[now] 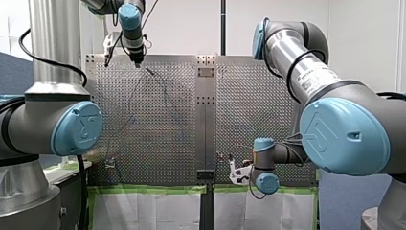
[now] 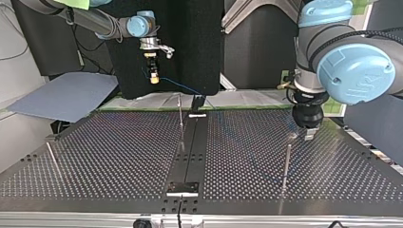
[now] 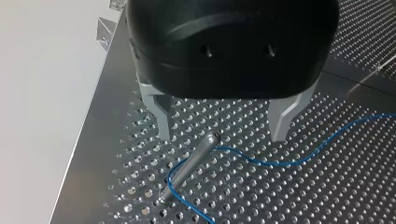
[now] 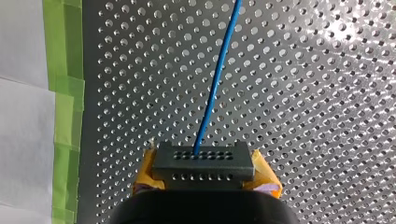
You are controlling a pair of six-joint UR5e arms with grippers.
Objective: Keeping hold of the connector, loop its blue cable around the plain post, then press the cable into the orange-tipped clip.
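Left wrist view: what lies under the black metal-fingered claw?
A plain metal post, thin blue cable bent round it, on the perforated table. The black claw hides the rest.

Top view: my right gripper (image 2: 153,78) hangs upper left of centre, above the table's (image 2: 119,156) far edge. My left gripper (image 2: 309,133) is right of centre, just beside a post (image 2: 286,166). Left wrist view: cable (image 3: 289,163) curls round that post's base, below the fingers. Right wrist view: connector (image 4: 203,161) sits between the fingers, cable running ahead.
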